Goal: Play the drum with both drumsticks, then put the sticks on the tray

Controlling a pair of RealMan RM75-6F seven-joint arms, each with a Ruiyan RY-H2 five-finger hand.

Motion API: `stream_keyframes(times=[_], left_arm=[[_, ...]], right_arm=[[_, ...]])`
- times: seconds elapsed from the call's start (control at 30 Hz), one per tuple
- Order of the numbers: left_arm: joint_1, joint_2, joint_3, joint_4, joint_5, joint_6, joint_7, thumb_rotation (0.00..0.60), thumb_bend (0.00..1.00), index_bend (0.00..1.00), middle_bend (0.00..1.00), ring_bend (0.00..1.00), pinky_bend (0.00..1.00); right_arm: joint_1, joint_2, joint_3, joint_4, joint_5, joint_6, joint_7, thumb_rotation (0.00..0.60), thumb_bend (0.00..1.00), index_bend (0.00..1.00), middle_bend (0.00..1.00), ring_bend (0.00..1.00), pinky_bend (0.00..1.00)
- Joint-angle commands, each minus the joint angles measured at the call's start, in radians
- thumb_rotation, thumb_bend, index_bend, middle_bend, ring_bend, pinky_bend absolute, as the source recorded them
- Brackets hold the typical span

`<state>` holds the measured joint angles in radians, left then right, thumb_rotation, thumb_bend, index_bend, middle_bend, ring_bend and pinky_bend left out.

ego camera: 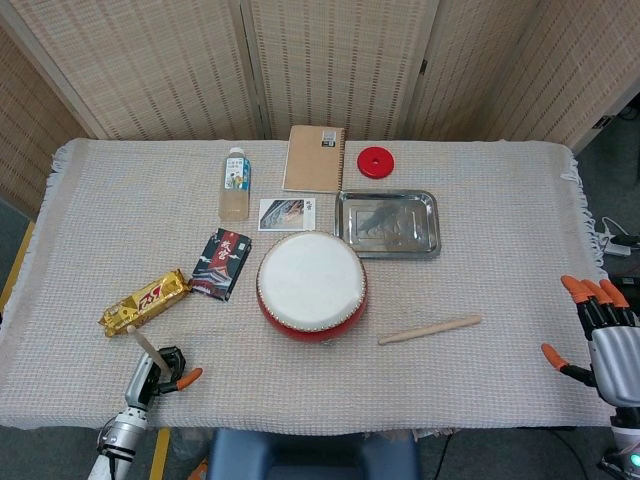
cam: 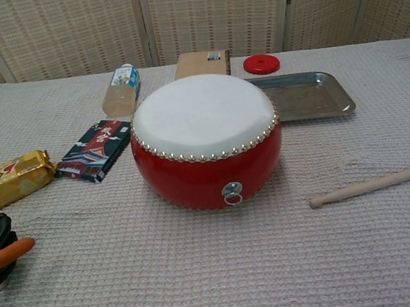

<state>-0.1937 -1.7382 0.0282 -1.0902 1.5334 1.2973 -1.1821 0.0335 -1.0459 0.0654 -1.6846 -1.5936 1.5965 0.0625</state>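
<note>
At the table's [ego camera: 480, 250] near-left edge, the left robot hand [ego camera: 150, 375] grips one drumstick [ego camera: 146, 344]. Centre stands the drum [ego camera: 311, 284], tray [ego camera: 387, 223] behind, second drumstick [ego camera: 429, 330] lying alongside. Far right, the right robot hand [ego camera: 600, 335] is spread, empty.
</note>
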Motion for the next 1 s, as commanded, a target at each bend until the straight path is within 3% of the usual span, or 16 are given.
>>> stream_keyframes(times=[0.03, 0.2, 0.33, 0.5, 0.73, 1.0], left_arm=[[0.003, -0.020, 0.005, 0.032, 0.002, -0.001, -0.011, 0.600, 0.23, 0.81, 0.92, 0.79, 0.81], [0.004, -0.039, 0.002, 0.071, 0.009, 0.015, -0.016, 0.600, 0.29, 0.91, 1.00, 0.91, 0.99], [0.004, -0.051, -0.007, 0.102, 0.017, 0.047, 0.039, 0.600, 0.41, 0.98, 1.00, 0.99, 1.00], [-0.009, -0.025, -0.004, 0.104, 0.049, 0.081, 0.114, 0.600, 0.50, 1.00, 1.00, 1.00, 1.00], [-0.066, 0.115, -0.024, 0.046, 0.108, 0.121, 0.419, 0.600, 0.52, 1.00, 1.00, 1.00, 1.00], [-0.103, 0.282, -0.075, -0.134, 0.089, 0.116, 0.761, 0.600, 0.52, 1.00, 1.00, 1.00, 1.00]], right_arm=[[-0.001, 0.000, 0.000, 0.000, -0.001, 0.001, 0.001, 0.600, 0.13, 0.00, 0.11, 0.00, 0.08], [-0.003, 0.002, 0.000, -0.003, -0.005, 0.007, 0.003, 0.600, 0.13, 0.00, 0.11, 0.00, 0.08], [-0.006, 0.003, -0.001, -0.002, -0.007, 0.013, 0.006, 0.600, 0.13, 0.00, 0.11, 0.00, 0.08], [-0.009, 0.004, -0.003, 0.000, -0.011, 0.017, 0.014, 0.600, 0.13, 0.00, 0.11, 0.00, 0.08], [0.031, 0.024, -0.025, -0.029, 0.001, -0.094, 0.029, 0.600, 0.13, 0.03, 0.12, 0.00, 0.17], [0.164, -0.031, -0.031, -0.031, 0.037, -0.346, 0.009, 0.600, 0.13, 0.21, 0.16, 0.06, 0.25]])
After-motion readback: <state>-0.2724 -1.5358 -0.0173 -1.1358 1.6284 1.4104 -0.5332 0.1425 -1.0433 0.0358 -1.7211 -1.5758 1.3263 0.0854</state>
